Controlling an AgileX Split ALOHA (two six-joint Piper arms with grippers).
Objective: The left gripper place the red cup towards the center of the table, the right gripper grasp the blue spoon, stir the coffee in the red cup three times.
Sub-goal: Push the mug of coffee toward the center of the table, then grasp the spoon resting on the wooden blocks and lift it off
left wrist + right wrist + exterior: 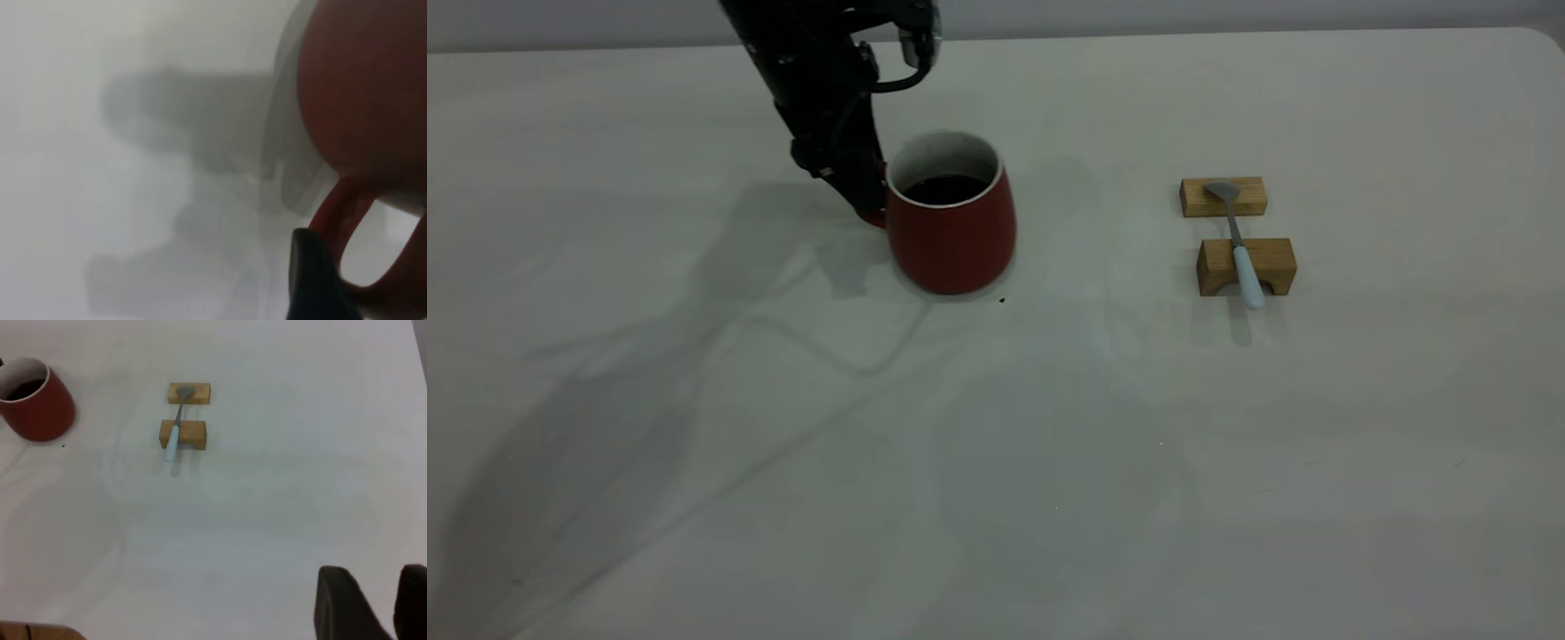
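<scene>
One left tool (869, 206) tip behind red cup (951, 233) handle.

I'm seeing one red cup (951, 233) and one blue spoon (1238, 242). Two wooden blocks (1246, 265) are sitting under it.

Two tan wooden blocks (1234, 233), slightly apart

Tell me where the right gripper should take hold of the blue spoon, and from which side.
Probably the pale handle of the blue spoon, coming straight down from above. The spoon bridges two wooden blocks, its handle end overhanging the nearer one, so fingers could close across it without meeting the table. The right gripper is open.
</scene>
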